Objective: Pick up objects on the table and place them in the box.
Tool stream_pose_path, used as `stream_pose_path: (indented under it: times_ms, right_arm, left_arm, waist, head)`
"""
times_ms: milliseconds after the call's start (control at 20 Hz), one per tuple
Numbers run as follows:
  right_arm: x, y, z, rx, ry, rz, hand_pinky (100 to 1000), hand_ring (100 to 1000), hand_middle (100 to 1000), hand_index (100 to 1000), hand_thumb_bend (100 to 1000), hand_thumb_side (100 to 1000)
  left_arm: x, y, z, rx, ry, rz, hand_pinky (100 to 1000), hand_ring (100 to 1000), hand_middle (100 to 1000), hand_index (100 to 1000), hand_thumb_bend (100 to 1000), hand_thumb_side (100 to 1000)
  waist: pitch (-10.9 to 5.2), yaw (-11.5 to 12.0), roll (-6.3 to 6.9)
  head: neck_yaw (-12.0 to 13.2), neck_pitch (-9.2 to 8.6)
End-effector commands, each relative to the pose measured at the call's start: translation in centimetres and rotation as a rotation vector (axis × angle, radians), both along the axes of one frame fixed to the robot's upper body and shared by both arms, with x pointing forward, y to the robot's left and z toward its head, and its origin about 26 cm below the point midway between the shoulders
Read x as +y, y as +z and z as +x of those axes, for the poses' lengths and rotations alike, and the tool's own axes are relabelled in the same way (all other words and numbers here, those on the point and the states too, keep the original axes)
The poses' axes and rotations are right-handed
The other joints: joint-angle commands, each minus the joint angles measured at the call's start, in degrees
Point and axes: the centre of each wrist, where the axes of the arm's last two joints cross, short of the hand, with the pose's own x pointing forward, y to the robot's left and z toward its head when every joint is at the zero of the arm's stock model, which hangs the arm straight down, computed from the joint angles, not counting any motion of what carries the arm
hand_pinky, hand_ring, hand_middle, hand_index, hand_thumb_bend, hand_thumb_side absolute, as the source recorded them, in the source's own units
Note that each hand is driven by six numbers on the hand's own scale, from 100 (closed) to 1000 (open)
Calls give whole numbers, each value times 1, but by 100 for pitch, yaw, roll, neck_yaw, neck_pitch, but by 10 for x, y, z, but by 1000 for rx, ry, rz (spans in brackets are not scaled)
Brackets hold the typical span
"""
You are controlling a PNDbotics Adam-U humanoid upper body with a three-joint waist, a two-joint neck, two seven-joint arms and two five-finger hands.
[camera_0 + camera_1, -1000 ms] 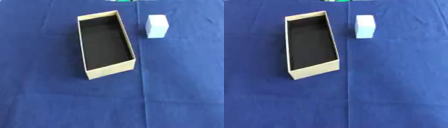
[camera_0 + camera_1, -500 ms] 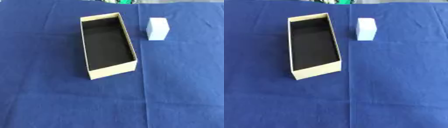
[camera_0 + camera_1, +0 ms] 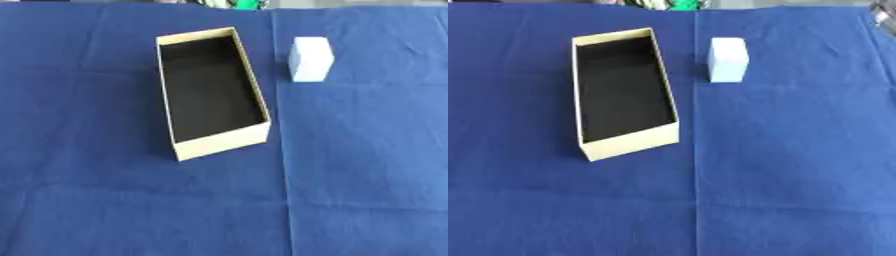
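Only a bit of the right hand is shown, at the top right corner of the right eye view, so how far the fingers are opened cannot be told. An open tan cardboard box with a black inside is seen lying on the blue tablecloth, its long side running away from the robot and slightly askew. A pale rectangular block is set on the cloth to the right of the box's far end, near it but apart. Something green is glimpsed at the far edge.
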Motion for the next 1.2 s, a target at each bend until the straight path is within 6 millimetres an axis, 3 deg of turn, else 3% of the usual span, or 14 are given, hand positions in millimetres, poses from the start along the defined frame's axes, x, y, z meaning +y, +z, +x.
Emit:
stream_pose_path:
  times_ms: [50,250,450,650,950,1200]
  right_arm:
    - [10,-1,10,32,-33,-51,784,1000,879,913,280,943]
    - [34,-10,29,98,-43,-92,808,1000,903,942,366,858]
    - [61,-19,53,156,-28,-171,816,1000,917,965,390,797]
    - [83,-20,72,185,-15,-275,820,1000,930,975,409,767]
    - [81,-23,96,230,-31,-377,827,1000,946,987,463,697]
    - [67,-21,106,259,-53,-459,845,1000,968,1000,508,650]
  left_arm:
    - [-1,8,-3,-26,-18,21,545,639,621,733,100,707]
    - [0,8,-3,-22,-20,24,545,639,621,733,100,708]
    - [1,6,-4,-15,-15,25,545,640,622,733,100,709]
    - [3,5,-4,-12,-4,23,545,640,622,733,100,709]
    - [2,5,-4,-10,-8,28,545,641,622,733,100,710]
    - [3,5,-4,-7,-6,34,545,641,622,733,100,711]
  waist:
    - [-208,27,-80]
    - [-211,27,-87]
    - [-227,-38,-58]
    - [-226,-109,-37]
    - [-206,-124,-32]
    - [-187,-172,-15]
  head:
    - [-76,10]
    - [-64,121]
    - [65,234]
    - [144,193]
    - [122,43]
    - [105,-60]
